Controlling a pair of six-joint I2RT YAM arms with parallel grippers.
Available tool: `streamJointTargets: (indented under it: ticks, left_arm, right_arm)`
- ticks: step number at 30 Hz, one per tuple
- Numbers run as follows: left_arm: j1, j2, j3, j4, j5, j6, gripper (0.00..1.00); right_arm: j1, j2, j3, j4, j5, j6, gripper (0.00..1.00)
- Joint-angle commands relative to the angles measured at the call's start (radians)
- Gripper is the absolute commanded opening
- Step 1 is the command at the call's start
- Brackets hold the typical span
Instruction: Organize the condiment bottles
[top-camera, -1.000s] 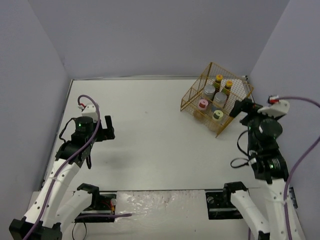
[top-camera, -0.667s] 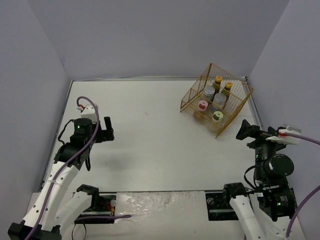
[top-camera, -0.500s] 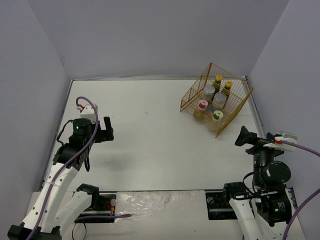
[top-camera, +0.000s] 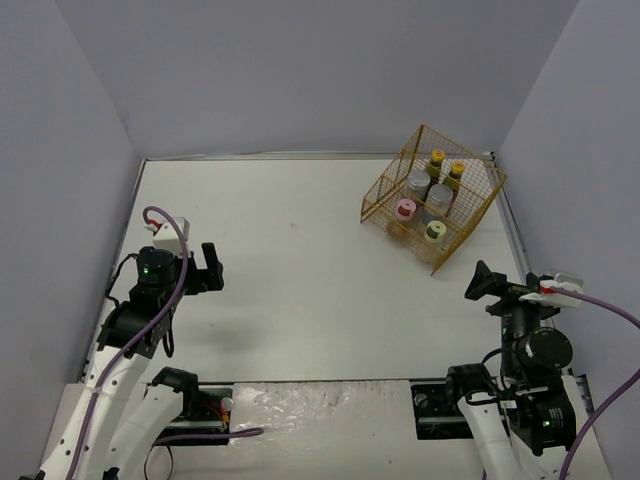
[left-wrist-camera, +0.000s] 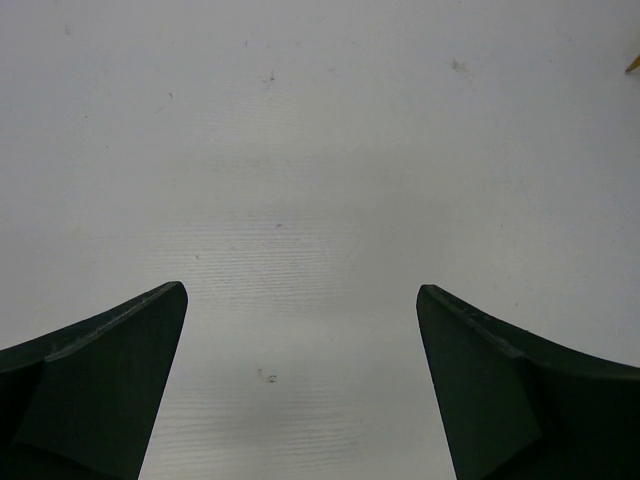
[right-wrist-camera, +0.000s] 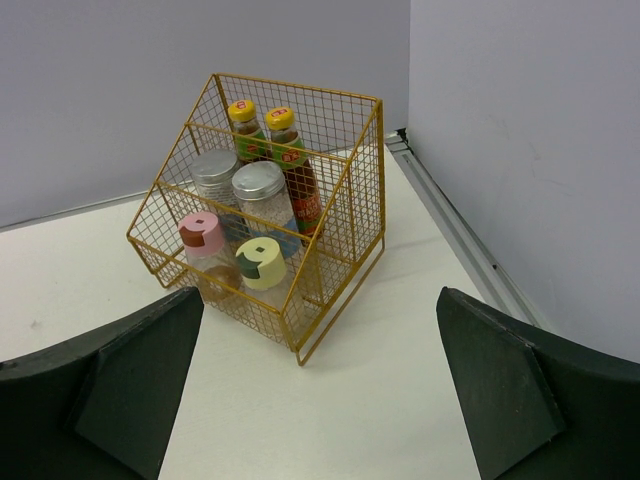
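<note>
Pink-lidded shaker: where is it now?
The pink-lidded shaker sits a little right of centre in the top view, in the yellow wire basket, front row, beside the green-lidded shaker.

We see a yellow grid-wire basket (right-wrist-camera: 366, 180), dark-red sauce bottles (right-wrist-camera: 301, 192) capped yellow, silver-lidded jars (right-wrist-camera: 258, 182), a pink-lidded shaker (right-wrist-camera: 202, 235), a green-lidded shaker (right-wrist-camera: 261, 264), and a white tabletop (right-wrist-camera: 380, 400).

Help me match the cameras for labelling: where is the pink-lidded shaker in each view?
Top external: pink-lidded shaker upper right, front row.
Left wrist: not in it.
Right wrist: left of centre, beside the green-lidded shaker.
Shared landmark: the yellow wire basket holding it, in both those views.
</note>
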Motion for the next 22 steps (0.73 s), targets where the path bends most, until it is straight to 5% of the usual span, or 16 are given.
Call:
streamJointTargets:
  ticks: [1, 22]
  left_arm:
    - [0.014, 0.016, 0.032, 0.050, -0.002, 0.007, 0.97]
    - [0.014, 0.046, 0.032, 0.052, 0.026, -0.005, 0.97]
  right_arm:
    - [-0.005, 0.007, 0.000, 0.076, 0.003, 0.006, 1.00]
    - [-0.005, 0.019, -0.003, 0.083, -0.027, 0.001, 1.00]
